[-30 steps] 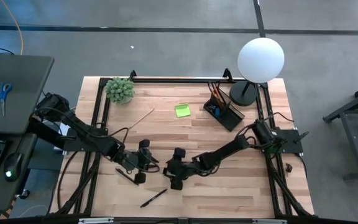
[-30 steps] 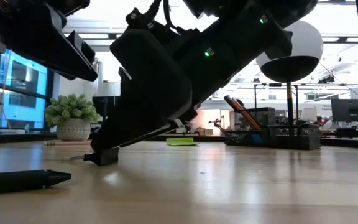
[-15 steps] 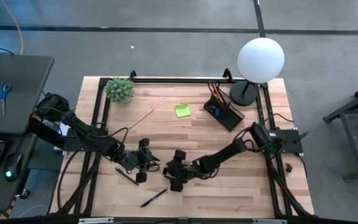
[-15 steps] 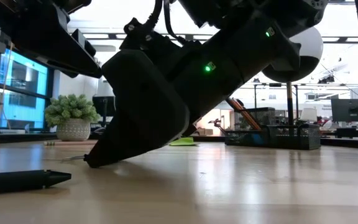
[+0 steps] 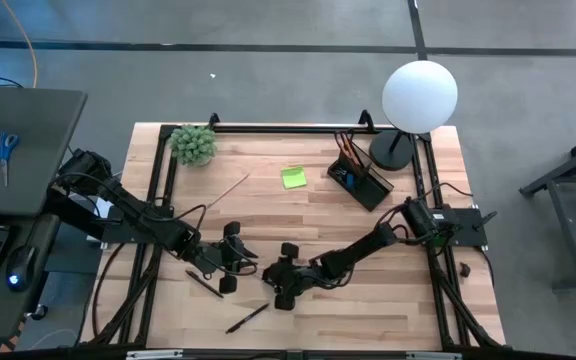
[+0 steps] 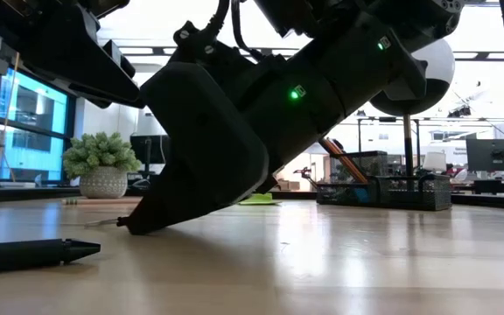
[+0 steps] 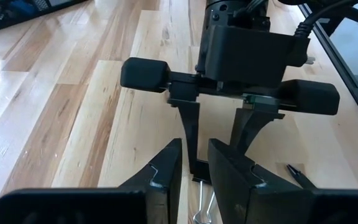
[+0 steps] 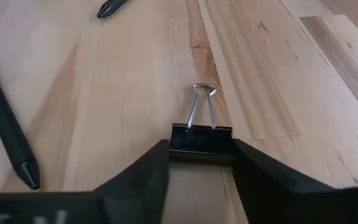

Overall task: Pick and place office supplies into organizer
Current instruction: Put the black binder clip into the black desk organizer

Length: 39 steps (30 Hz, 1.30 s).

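- High view: a pale wooden slatted table (image 5: 368,300) stands on a grey floor.
- On it lie two black pens (image 5: 205,284), one thin wooden pencil (image 5: 230,187) and one lime-green square sticky-note pad (image 5: 293,177).
- One black rectangular organizer (image 5: 360,178) sits near the far right corner. It holds orange pencils and stands just beside a white globe lamp (image 5: 419,95).
- One small green potted plant (image 5: 193,144) stands at the far left corner.
- The left gripper (image 5: 230,258) and the right gripper (image 5: 271,279) face each other near the table's front middle.
- Low view: one pen lies in front, and the right gripper's dark body tilts down until its tip is at the wood. Behind are the plant, pad and organizer, then a bright room with windows and ceiling lights.
- A second earlier this gripper sat higher with its fingers wider. Nothing else has moved.
- Left wrist view: the left gripper's fingers (image 7: 166,177) stand a narrow gap apart and hold nothing. They are well above the clip's wire handles.
- Right wrist view: one small black binder clip (image 8: 202,142) with silver wire handles lies flat on the table. The right gripper's fingers (image 8: 142,177) press against both of its ends. Both pens lie nearby.
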Motion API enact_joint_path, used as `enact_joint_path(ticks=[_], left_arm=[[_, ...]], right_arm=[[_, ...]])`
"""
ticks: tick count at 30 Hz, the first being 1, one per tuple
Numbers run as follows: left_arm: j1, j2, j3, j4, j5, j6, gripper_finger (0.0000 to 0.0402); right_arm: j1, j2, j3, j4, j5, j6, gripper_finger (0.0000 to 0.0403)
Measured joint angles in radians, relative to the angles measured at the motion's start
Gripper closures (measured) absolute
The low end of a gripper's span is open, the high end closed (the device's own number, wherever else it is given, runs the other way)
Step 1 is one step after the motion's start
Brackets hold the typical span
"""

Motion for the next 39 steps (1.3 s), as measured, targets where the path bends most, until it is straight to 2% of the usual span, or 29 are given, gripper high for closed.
enact_joint_path(ticks=[3,7,10,13,18,24,27,31,35,39], left_arm=[[0.000,0.000,0.000,0.000,0.000,0.000,0.0332],[0.000,0.000,0.000,-0.001,0.008,0.000,0.0332],[0.000,0.000,0.000,-0.003,0.019,0.000,0.0332],[0.000,0.000,0.000,-0.008,0.037,0.000,0.0332],[0.000,0.000,0.000,-0.010,0.045,-0.001,0.0332],[0.000,0.000,0.000,-0.010,0.045,0.000,0.0332],[0.000,0.000,0.000,-0.007,0.044,0.007,0.0332],[0.000,0.000,0.000,-0.007,0.036,0.008,0.0332],[0.000,0.000,0.000,-0.010,0.034,0.009,0.0332],[0.000,0.000,0.000,-0.011,0.034,0.025,0.0332]], right_arm=[[0.000,0.000,0.000,0.000,0.004,-0.020,0.0278],[-0.002,-0.003,0.000,-0.008,0.011,-0.026,0.0279],[-0.005,-0.032,-0.001,-0.096,0.047,-0.035,0.0268],[-0.006,-0.101,-0.006,-0.298,0.161,-0.019,0.0261],[-0.006,-0.267,-0.001,-0.688,0.375,0.070,0.0278],[-0.033,-0.395,-0.004,-1.165,0.480,0.243,0.0267],[-0.061,-0.430,-0.024,-1.319,0.542,0.327,0.0255],[-0.123,-0.514,-0.148,-1.324,0.570,0.335,0.0261],[-0.195,-0.609,-0.314,-1.230,0.560,0.317,0.0275],[-0.252,-0.713,-0.480,-1.072,0.578,0.263,0.0266]])
